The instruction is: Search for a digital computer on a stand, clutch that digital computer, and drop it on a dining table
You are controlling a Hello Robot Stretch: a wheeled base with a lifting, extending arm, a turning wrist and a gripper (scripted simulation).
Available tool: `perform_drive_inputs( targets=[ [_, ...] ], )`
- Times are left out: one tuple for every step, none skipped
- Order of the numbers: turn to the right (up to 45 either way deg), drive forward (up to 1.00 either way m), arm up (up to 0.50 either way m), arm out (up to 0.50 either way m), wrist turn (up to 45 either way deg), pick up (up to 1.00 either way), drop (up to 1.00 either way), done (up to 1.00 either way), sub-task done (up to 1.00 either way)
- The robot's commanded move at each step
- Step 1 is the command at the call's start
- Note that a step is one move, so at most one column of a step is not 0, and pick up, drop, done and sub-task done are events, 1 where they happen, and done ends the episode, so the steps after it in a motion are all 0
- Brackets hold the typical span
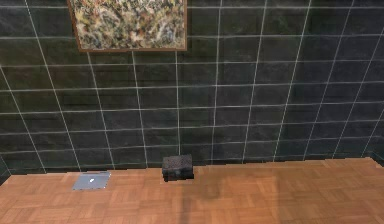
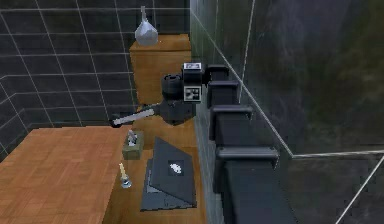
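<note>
Lying on the wooden counter (image 2: 165,60) toward the arm side view's bottom, the dark grey laptop (image 2: 168,175) sits by the counter's right edge, next to the arm (image 2: 238,150). Left of the counter, bare wooden floor (image 2: 50,170) gives open room. The jaws show at the counter's left edge near a small object (image 2: 131,148). I cannot tell whether they hold anything. A vase (image 2: 147,28) stands at the counter's far end.
</note>
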Motion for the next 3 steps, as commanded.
perform_drive_inputs(
  targets=[
    [0.0,0.0,0.0,0.0,24.0,0.0,0.0,0.0,0.0],
    [0.0,0.0,-0.2,0.0,0.0,0.0,0.0,0.0,0.0],
    [0.0,0.0,-0.32,0.0,0.0,0.0,0.0,0.0,0.0]
  ],
)
